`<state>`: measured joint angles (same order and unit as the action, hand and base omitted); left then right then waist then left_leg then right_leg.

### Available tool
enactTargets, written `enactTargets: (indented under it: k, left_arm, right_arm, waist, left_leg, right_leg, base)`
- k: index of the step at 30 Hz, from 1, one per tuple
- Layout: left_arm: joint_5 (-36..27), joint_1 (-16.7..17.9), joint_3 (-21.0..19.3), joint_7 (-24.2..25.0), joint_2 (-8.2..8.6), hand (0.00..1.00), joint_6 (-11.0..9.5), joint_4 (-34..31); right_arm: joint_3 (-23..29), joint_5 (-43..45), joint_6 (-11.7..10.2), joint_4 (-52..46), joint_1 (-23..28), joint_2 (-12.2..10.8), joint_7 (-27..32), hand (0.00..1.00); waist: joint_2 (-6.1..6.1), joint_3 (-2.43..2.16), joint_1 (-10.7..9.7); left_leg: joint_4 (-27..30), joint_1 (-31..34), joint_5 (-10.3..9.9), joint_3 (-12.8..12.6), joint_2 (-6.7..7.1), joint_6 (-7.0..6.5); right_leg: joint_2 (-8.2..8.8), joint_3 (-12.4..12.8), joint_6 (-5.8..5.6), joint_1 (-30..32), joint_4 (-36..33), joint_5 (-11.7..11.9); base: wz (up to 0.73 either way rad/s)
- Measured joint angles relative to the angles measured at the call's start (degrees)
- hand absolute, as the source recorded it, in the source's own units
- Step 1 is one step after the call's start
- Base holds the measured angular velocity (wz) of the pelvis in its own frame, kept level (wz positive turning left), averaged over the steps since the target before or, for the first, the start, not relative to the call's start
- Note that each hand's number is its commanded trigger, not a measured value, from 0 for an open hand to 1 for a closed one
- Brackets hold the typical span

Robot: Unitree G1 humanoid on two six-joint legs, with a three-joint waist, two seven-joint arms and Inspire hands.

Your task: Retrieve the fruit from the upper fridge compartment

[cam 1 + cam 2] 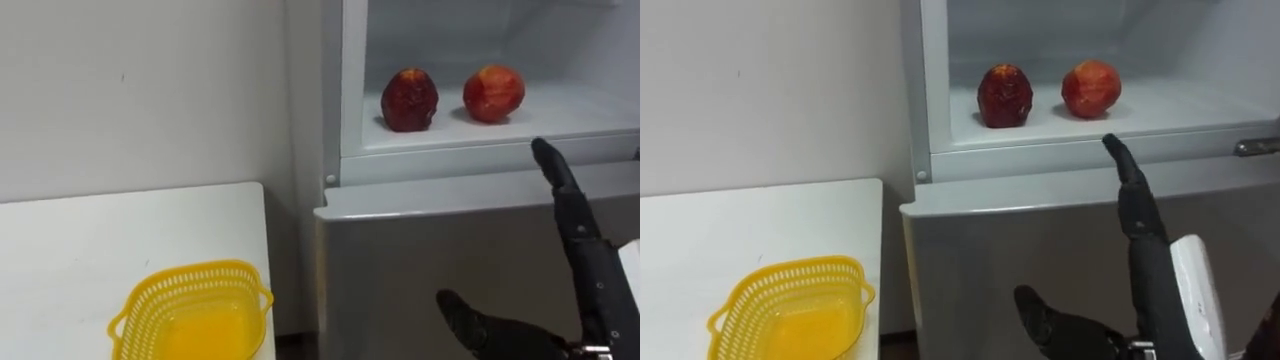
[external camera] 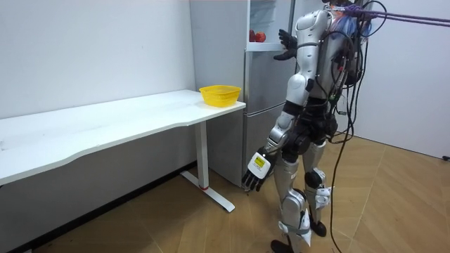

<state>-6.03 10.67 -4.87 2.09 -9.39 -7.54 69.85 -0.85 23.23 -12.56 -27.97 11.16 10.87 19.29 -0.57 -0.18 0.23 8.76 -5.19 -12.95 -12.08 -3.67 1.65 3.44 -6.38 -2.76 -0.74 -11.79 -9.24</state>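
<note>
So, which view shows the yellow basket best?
The room view: the yellow basket shows whole there, at the end of the table by the fridge. Both eye views show it nearer, but cut off at the lower edge.

Dark red apple (image 1: 408, 100) and lighter red-orange apple (image 1: 493, 93), yellow lattice basket (image 1: 192, 272), white table (image 1: 80, 250), grey fridge (image 1: 420, 250) with white interior, black right hand (image 1: 585, 240)

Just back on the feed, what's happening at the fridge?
The robot stands at the open upper fridge, its right hand raised with straight fingers just below the shelf edge, holding nothing. A dark red fruit and a lighter red round fruit sit untouched on the shelf. Its left hand hangs at its side. A yellow plastic basket waits on the white table.
</note>
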Motion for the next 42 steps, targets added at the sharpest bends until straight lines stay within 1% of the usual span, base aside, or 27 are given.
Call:
enactTargets:
  k: [1, 3, 5, 6, 8, 10, 11, 13, 16, 17, 18, 19, 20, 23, 24, 26, 28, 30, 35, 37, 39, 42]
  left_arm:
    - [0.06, -0.04, 0.0, 0.0, -0.01, 0.0, 0.0, 0.01]
    - [0.33, -0.07, -0.01, 0.05, -0.3, 0.0, -0.18, 0.0]
    - [0.62, -0.22, -0.18, 0.01, -0.5, 0.0, -0.37, -0.07]
    - [0.89, -0.22, -0.65, 0.0, -0.62, 0.0, -0.47, -0.07]
    - [1.24, -0.22, -0.8, -0.25, -0.89, 0.0, -0.48, -0.07]
    - [1.24, -0.22, -0.76, -0.37, -0.98, 0.0, -0.46, -0.07]
    - [1.17, -0.22, -0.74, -0.43, -0.98, 0.0, -0.45, -0.15]
    - [1.17, -0.24, -0.81, -0.48, -1.05, 0.0, -0.38, -0.19]
    - [1.27, -0.36, -1.14, -0.24, -1.16, 0.0, -0.2, -0.18]
    - [1.8, -0.51, -1.22, -0.18, -1.19, 0.0, -0.03, -0.18]
    - [2.03, -0.67, -1.7, -0.05, -1.17, 0.0, 0.06, -0.16]
    - [2.31, -0.8, -1.94, 0.06, -1.18, 0.0, 0.12, -0.15]
    - [2.99, -1.0, -2.38, 0.26, -1.15, 0.0, 0.19, -0.2]
    - [3.49, -1.07, -3.51, 0.81, -1.1, 0.0, 0.94, -0.18]
    - [3.49, -1.0, -3.72, 0.78, -1.1, 0.0, 1.15, -0.16]
    - [3.49, -1.05, -3.88, 0.74, -1.1, 0.0, 1.28, -0.18]
    - [3.49, -1.09, -3.87, 0.69, -1.1, 0.0, 1.38, -0.21]
    - [3.49, -1.16, -3.85, 0.7, -1.1, 0.0, 1.56, -0.47]
    - [3.52, -1.21, -3.88, 0.66, -1.1, 0.0, 2.1, -0.51]
    - [3.83, -1.26, -4.12, 0.7, -1.1, 0.0, 2.19, -0.51]
    - [4.67, -1.77, -4.92, 0.92, -1.13, 0.0, 2.39, -0.51]
    - [5.8, -2.16, -5.08, 1.1, -1.12, 0.0, 2.73, -0.64]
  right_arm:
    - [0.24, 0.16, 0.0, -0.04, -0.61, 0.3, 0.16, 0.0]
    - [1.35, 0.62, -0.02, -0.13, -3.6, 1.5, 1.27, 0.0]
    - [2.43, 0.71, -0.62, -0.14, -5.74, 2.36, 2.65, 0.0]
    - [2.92, 0.72, -0.98, -0.14, -6.75, 2.91, 3.42, 0.0]
    - [3.48, 0.73, -1.75, -0.15, -7.58, 2.96, 4.51, 0.0]
    - [3.6, 0.7, -2.22, -0.16, -7.83, 2.96, 5.35, 0.0]
    - [3.74, 0.58, -2.41, -0.16, -7.93, 2.96, 5.68, 0.0]
    - [4.15, 0.51, -2.4, -0.16, -8.19, 2.96, 5.72, 0.0]
    - [5.21, 1.08, -2.37, 0.48, -9.83, 3.3, 6.34, 0.0]
    - [5.41, 1.36, -2.36, 1.16, -10.86, 4.15, 6.88, 0.0]
    - [5.61, 1.6, -2.31, 2.03, -12.26, 5.2, 7.02, 0.0]
    - [5.82, 1.83, -2.26, 2.32, -12.93, 5.63, 7.02, 0.0]
    - [6.37, 2.15, -2.24, 2.47, -14.01, 6.2, 7.1, 0.0]
    - [7.14, 1.82, -2.21, 3.76, -16.64, 7.74, 7.36, 0.0]
    - [7.15, 1.75, -2.11, 4.82, -18.19, 7.76, 7.36, 0.0]
    - [7.15, 1.75, -1.23, 5.37, -19.31, 7.76, 7.36, 0.0]
    - [7.15, 1.5, -1.03, 5.58, -19.34, 7.76, 7.36, 0.0]
    - [7.15, 0.75, -1.03, 6.35, -19.37, 7.76, 7.5, 0.0]
    - [7.15, -1.69, -0.94, 7.79, -19.73, 7.77, 7.58, 0.0]
    - [7.16, -2.56, -0.9, 9.66, -21.31, 7.76, 7.58, 0.0]
    - [7.17, -2.64, -0.02, 12.65, -24.54, 7.77, 7.58, 0.0]
    - [7.24, -2.89, 0.23, 14.67, -26.96, 8.0, 7.54, 0.0]
  waist:
    - [0.09, -0.02, -0.03]
    - [0.75, 0.11, 0.09]
    - [1.35, 0.22, 0.16]
    - [1.83, 0.13, 0.17]
    - [2.45, -0.04, 0.2]
    - [2.74, -0.2, 0.2]
    - [2.96, -0.23, 0.2]
    - [3.19, -0.17, 0.2]
    - [3.07, 0.14, 0.3]
    - [3.04, 0.31, 0.39]
    - [3.17, 0.36, 0.51]
    - [3.27, 0.41, 0.64]
    - [3.36, 0.47, 1.2]
    - [3.7, 0.32, 1.92]
    - [3.77, 0.32, 1.95]
    - [3.82, 0.28, 2.09]
    - [3.87, 0.26, 2.66]
    - [3.89, 0.26, 3.19]
    - [4.04, 0.35, 3.48]
    - [4.13, 0.42, 3.55]
    - [4.27, 0.58, 3.65]
    - [4.29, 0.57, 4.33]
  left_leg:
    - [0.01, 0.0, 0.01, 0.0, 0.0, 0.01]
    - [0.06, 0.0, 0.02, 0.01, 0.0, 0.02]
    - [0.14, -0.01, 0.02, 0.03, 0.0, 0.02]
    - [0.25, -0.05, 0.02, 0.12, 0.0, 0.02]
    - [0.44, -0.03, 0.02, 0.42, -0.02, 0.02]
    - [0.46, -0.03, 0.02, 0.62, -0.02, 0.02]
    - [0.49, -0.02, 0.02, 0.65, -0.01, 0.02]
    - [0.55, -0.07, 0.02, 0.65, -0.01, 0.02]
    - [0.69, -0.24, 0.01, 1.2, -0.01, 0.02]
    - [0.63, -0.43, 0.0, 1.34, -0.01, 0.02]
    - [0.45, -0.36, 0.0, 1.65, -0.02, 0.03]
    - [0.34, -0.29, 0.0, 1.87, -0.02, 0.03]
    - [0.36, -0.17, 0.02, 2.14, -0.05, 0.06]
    - [0.53, -0.02, 0.11, 3.09, -0.07, 0.16]
    - [0.68, 0.02, 0.16, 3.39, -0.07, 0.2]
    - [0.7, 0.09, 0.17, 3.69, -0.07, 0.2]
    - [0.72, 0.1, 0.17, 3.96, -0.08, 0.2]
    - [0.74, 0.1, 0.17, 4.1, -0.08, 0.2]
    - [0.84, 0.34, 0.17, 4.27, -0.08, 0.2]
    - [0.95, 0.37, 0.18, 4.29, -0.07, 0.2]
    - [1.23, 0.6, 0.18, 4.38, -0.06, 0.19]
    - [1.03, 0.63, 0.17, 4.63, -0.06, 0.2]
  right_leg:
    - [0.0, -0.01, 0.0, 0.03, 0.0, 0.0]
    - [0.0, -0.13, 0.0, 0.04, 0.01, 0.0]
    - [0.02, -0.19, 0.0, -0.02, 0.04, 0.0]
    - [0.03, -0.26, 0.0, -0.14, 0.06, 0.0]
    - [0.05, -0.58, 0.0, -0.36, 0.16, 0.0]
    - [0.13, -1.21, 0.0, -0.47, 0.16, 0.0]
    - [0.2, -1.67, 0.0, -0.5, 0.15, 0.0]
    - [0.22, -1.68, 0.0, -0.56, 0.14, 0.0]
    - [0.2, -1.9, 0.07, -0.94, 0.14, 0.04]
    - [0.18, -2.06, 0.08, -1.18, 0.15, 0.05]
    - [0.16, -2.34, 0.14, -1.21, 0.15, 0.09]
    - [0.15, -2.47, 0.18, -1.2, 0.15, 0.11]
    - [0.11, -2.66, 0.24, -1.2, 0.18, 0.15]
    - [0.06, -3.36, 0.25, -1.33, 0.2, 0.15]
    - [0.06, -3.54, 0.25, -1.34, 0.2, 0.15]
    - [0.06, -4.06, 0.25, -1.43, 0.21, 0.15]
    - [0.09, -4.8, 0.25, -1.51, 0.21, 0.15]
    - [0.09, -5.0, 0.25, -1.49, 0.24, 0.15]
    - [0.14, -5.37, 0.25, -1.38, 0.25, 0.15]
    - [0.17, -5.37, 0.25, -1.37, 0.24, 0.15]
    - [0.22, -5.53, 0.26, -1.35, 0.24, 0.15]
    - [0.22, -5.82, 0.29, -1.33, 0.24, 0.17]
  base:
    - [0.0]
    - [0.0]
    - [0.0]
    - [0.0]
    - [0.07]
    - [0.06]
    - [0.0]
    - [0.0]
    - [0.02]
    - [0.06]
    - [0.06]
    - [0.07]
    - [0.09]
    - [0.1]
    - [0.06]
    - [0.08]
    - [0.03]
    - [0.0]
    - [0.0]
    - [0.0]
    - [0.0]
    - [0.01]
